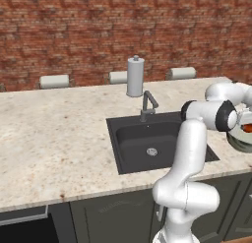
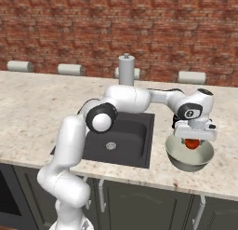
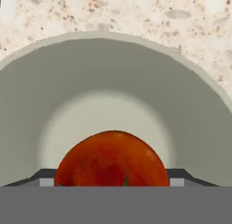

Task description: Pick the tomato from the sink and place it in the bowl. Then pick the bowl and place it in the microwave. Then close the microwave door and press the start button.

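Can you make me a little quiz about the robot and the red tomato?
1. True or false: the tomato is over the bowl, not in the sink.
2. Which side of the sink is the bowl on, seen from the robot: A) left, B) right, C) behind it?
3. Fill in: the tomato sits between the two fingers of the ____.

Key:
1. True.
2. B: it stands on the counter to the right of the sink.
3. gripper; its fingers stand wide apart at the tomato's sides.
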